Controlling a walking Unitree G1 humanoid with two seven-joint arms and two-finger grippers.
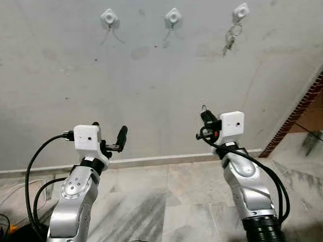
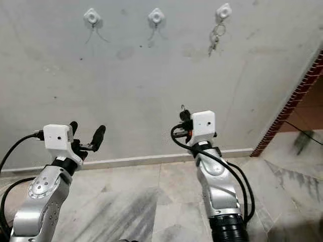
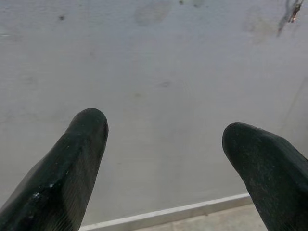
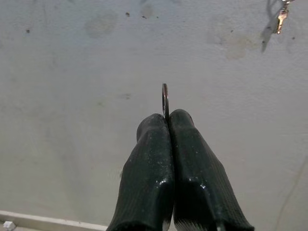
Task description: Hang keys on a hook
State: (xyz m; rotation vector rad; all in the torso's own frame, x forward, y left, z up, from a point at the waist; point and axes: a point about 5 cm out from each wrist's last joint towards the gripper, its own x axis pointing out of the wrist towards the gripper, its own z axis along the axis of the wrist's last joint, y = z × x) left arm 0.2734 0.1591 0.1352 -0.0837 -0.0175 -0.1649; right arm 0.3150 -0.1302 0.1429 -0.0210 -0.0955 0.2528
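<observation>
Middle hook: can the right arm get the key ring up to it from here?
Probably yes, once raised: the right gripper, jaws shut on the key ring, has bare wall up to the middle hook, which is empty and well above.

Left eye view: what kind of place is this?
Likely a home entryway or hallway: bare plastered wall with three white hooks, the rightmost hook already holding keys, marble floor tiles, and a brick edge.
</observation>
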